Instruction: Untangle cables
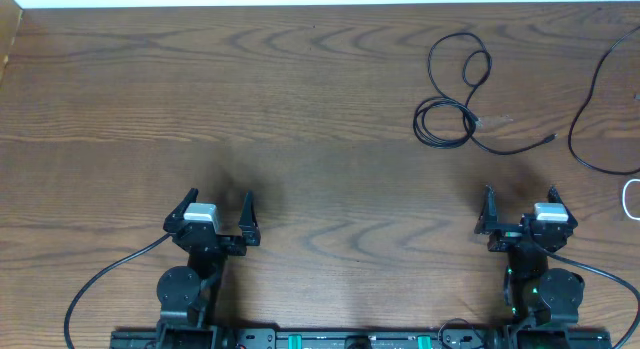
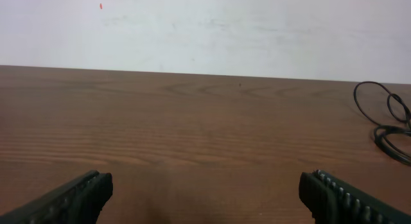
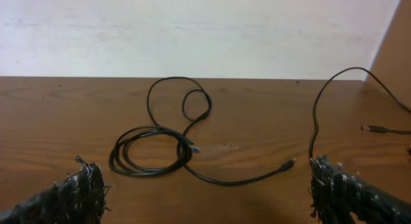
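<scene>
The table (image 1: 200, 89) is dark brown wood with long wavy grain, smooth and matte, and it meets a plain white wall (image 2: 205, 25) at its far edge. The coiled black cable (image 3: 185, 153) lies on the right half of the table, ahead of the right arm and slightly to its left. It is thin, round and glossy, wound into a flat ring of several turns. Two looser, rounder loops rise from the ring toward the wall, so the bundle's long axis runs from near to far. A small pale-tipped end pokes out on the ring's right side. From there a single strand sags in a shallow curve to the right and ends in a slim plug (image 3: 289, 165) that points right and a little away from the robot. A second black cable (image 3: 313, 134), well apart from the coil, sweeps in a tall open arc along the right edge of the table. A bit of white cable (image 1: 627, 199) curls at the very edge beside the right arm. The left fingers (image 2: 70, 197) are dark and ribbed. The right fingers (image 3: 87, 192) look rough and frayed on their surface. Both pairs are spread wide apart, hold nothing, and sit well above the front of the table, short of every cable.
</scene>
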